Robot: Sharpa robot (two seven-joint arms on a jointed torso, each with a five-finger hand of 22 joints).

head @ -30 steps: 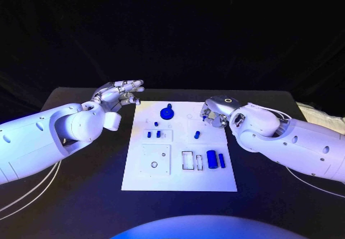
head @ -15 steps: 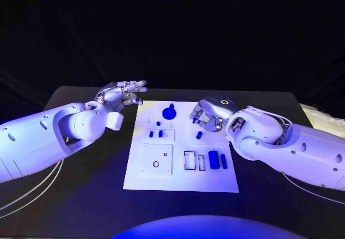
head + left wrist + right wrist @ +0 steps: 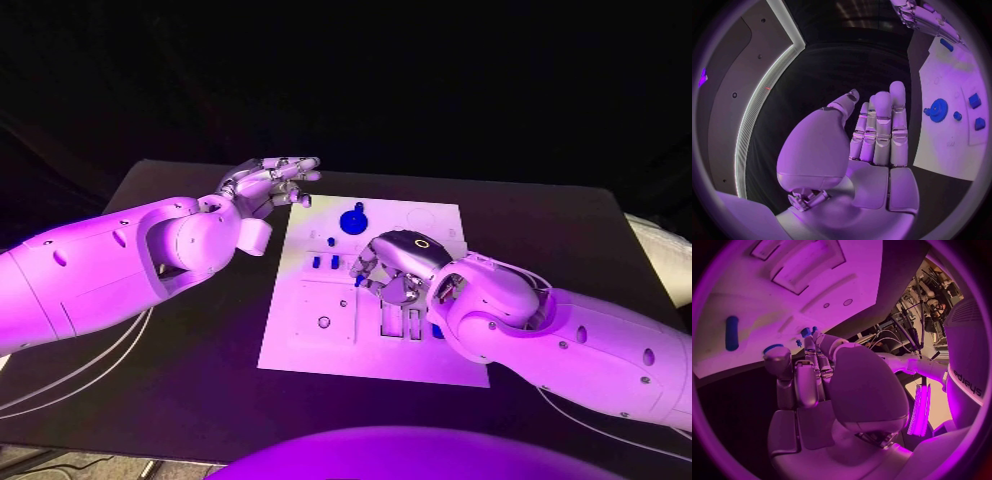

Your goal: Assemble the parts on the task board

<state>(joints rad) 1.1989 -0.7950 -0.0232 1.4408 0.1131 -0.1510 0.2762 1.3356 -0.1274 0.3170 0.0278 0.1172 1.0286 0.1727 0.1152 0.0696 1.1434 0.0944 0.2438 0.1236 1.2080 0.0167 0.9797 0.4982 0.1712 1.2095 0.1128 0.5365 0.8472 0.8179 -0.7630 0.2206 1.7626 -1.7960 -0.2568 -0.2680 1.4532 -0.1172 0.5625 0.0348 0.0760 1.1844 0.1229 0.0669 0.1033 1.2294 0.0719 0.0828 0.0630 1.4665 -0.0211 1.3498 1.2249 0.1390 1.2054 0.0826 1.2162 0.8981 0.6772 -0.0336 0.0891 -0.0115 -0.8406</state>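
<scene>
The white task board (image 3: 325, 345) lies in the middle of the black desk (image 3: 173, 400). At its near end, a square plate (image 3: 325, 312) with a round hole sits on the left with nothing in that hole, as far as the head view shows. Beside it, recessed slots (image 3: 392, 322) lie partly under the right arm, so their contents are hard to read.

Over the middle of the board hangs the right robot hand (image 3: 387, 272), its fingers curled downward. In the right wrist view a small blue part (image 3: 773, 348) sits at a fingertip, and more blue shows near other fingertips; whether the fingers grip a piece or merely touch one, I cannot tell. A long blue pin (image 3: 731, 333) lies loose on the board nearby.

Further back, two small blue blocks (image 3: 325, 262) stand in a raised holder, and at the far end a blue gear (image 3: 355, 218) sits on the board with a blue stud (image 3: 957, 116) near it.

Off the board's far left corner, the left robot hand (image 3: 270, 183) hovers with fingers straight, side by side, holding nothing.

Judging by the loose pin and the empty hole, assembly looks early to middling, with several placements left.
</scene>
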